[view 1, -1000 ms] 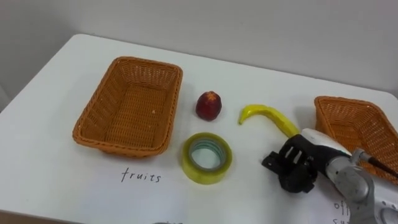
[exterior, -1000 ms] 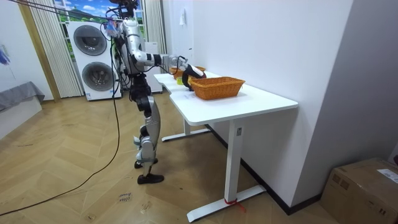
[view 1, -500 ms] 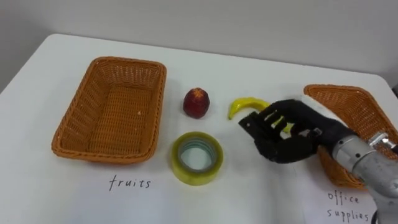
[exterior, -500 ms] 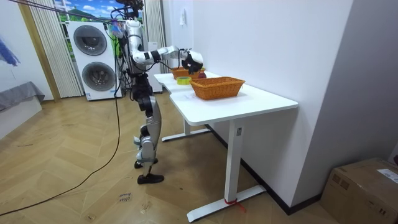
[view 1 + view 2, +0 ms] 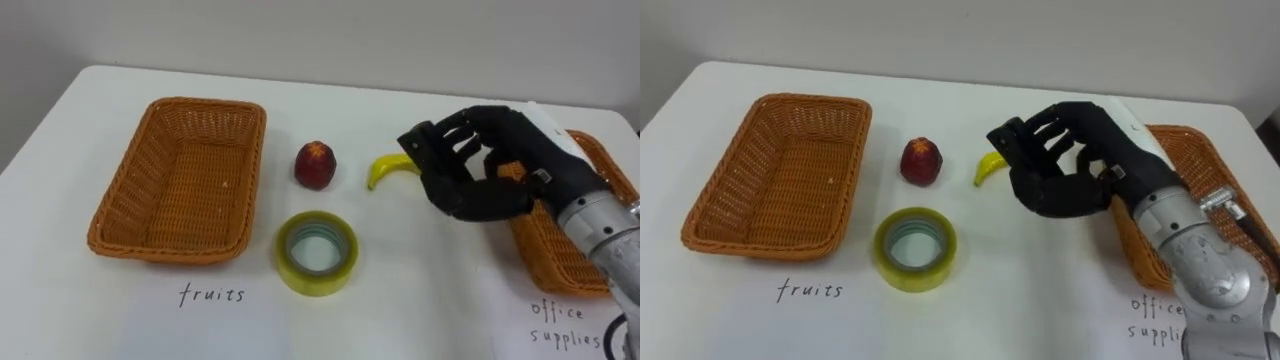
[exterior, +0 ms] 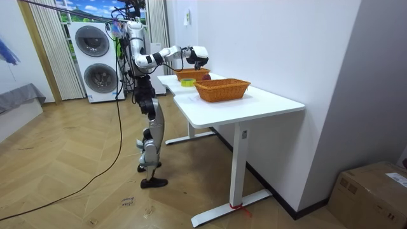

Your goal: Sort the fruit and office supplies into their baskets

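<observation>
The robot stands at the long side of a white table (image 5: 420,310), and its right arm reaches out over the top from the right side. The fruit basket (image 5: 135,185) sits empty, well off to the left of the right hand (image 5: 490,190), while the office basket (image 5: 556,258) lies just beneath and behind its wrist. The hand hangs palm-down and looks raised off the tabletop, fingers spread and loosely bent above the thumb, closed on a black object. A roll of yellow tape (image 5: 316,252) lies down and to the left of the hand, nearer the robot. The banana (image 5: 385,170) is what matters here. Its tip pokes out just left of the fingertips, and its length runs rightward under the palm, so most of it is hidden. It seems to lie across the table rather than toward the robot. A red fruit (image 5: 314,165) sits a little farther left, between the banana and the fruit basket. I'd judge the hand would have to let go of the black object, turn and come down before it could close across the banana's length.
</observation>
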Tool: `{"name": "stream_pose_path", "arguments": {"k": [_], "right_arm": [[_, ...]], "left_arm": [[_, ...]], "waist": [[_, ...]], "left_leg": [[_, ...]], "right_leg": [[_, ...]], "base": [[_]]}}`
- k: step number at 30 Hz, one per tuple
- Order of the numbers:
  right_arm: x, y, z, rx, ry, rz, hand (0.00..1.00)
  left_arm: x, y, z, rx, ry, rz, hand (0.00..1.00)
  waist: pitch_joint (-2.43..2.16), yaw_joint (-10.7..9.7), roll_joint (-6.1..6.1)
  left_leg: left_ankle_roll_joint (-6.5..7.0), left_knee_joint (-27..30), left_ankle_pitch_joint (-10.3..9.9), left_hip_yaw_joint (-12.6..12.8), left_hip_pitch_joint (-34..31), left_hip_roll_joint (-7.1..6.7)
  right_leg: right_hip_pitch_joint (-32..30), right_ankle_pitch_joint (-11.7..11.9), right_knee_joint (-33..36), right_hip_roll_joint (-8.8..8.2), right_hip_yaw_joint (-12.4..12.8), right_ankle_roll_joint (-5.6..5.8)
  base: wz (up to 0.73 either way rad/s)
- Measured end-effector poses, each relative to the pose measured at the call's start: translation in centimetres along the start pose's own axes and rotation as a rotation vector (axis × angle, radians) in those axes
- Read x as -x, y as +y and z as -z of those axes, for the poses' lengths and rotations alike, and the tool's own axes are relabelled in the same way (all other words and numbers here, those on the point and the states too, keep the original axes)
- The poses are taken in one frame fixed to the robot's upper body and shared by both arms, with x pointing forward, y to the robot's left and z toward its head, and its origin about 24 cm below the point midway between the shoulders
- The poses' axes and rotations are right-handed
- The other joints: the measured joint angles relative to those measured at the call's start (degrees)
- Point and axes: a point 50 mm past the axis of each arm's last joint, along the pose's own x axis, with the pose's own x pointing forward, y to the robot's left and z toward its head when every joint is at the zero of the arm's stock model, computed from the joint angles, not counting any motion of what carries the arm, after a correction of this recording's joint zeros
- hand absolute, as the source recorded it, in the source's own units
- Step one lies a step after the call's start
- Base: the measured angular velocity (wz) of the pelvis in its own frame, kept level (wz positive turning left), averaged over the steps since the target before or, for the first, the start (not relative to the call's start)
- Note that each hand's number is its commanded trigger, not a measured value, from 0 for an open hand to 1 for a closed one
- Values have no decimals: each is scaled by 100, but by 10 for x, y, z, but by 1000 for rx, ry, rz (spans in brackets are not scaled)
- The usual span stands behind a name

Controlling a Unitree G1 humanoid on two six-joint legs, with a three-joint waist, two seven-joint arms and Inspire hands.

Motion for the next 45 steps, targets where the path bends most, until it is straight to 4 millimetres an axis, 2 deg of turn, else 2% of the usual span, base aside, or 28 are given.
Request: {"name": "stream_pose_path", "arguments": {"k": [6,10,14,17,23,28,35,45], "right_arm": [[0,-4,-1,-62,-44,91,100],[0,-6,10,-76,1,179,100],[0,-7,23,-84,54,247,100],[2,-12,26,-82,66,305,100],[8,-24,34,-115,91,418,100],[14,-22,43,-123,136,445,100],[18,-21,66,-129,232,465,100],[22,-25,75,-124,267,514,100]], "left_arm": [[0,3,0,19,1,-7,0],[0,3,1,27,4,-10,0],[0,6,2,43,8,-28,0],[0,8,3,67,15,-36,0],[-1,12,2,91,14,-51,0],[-1,12,3,91,16,-52,0],[-1,14,2,104,11,-56,0],[0,17,3,119,1,-69,0]], "waist": [[38,-2,-113],[2,-10,-203],[-6,-108,-185],[-19,-164,-148],[-45,-191,-128],[-65,-180,-133],[-38,-213,-156],[-39,-305,-153]], "left_leg": [[0,-13,-1,3,40,1],[2,-13,-2,-13,32,2],[3,-5,-2,-6,24,-1],[2,-7,-2,6,22,4],[2,5,-2,17,29,5],[2,5,-2,24,60,5],[2,-15,-3,27,130,9],[2,-26,-2,90,133,10]], "right_leg": [[36,0,-6,-1,-7,0],[26,0,-6,-7,-18,1],[26,0,-3,-6,-16,1],[16,0,-2,1,-14,1],[17,0,-1,-1,-13,1],[44,0,-2,-2,-12,1],[110,0,-4,-2,-8,1],[77,0,4,8,59,0]], "base": [[0],[0],[0],[0],[0],[0],[0],[-3]]}}
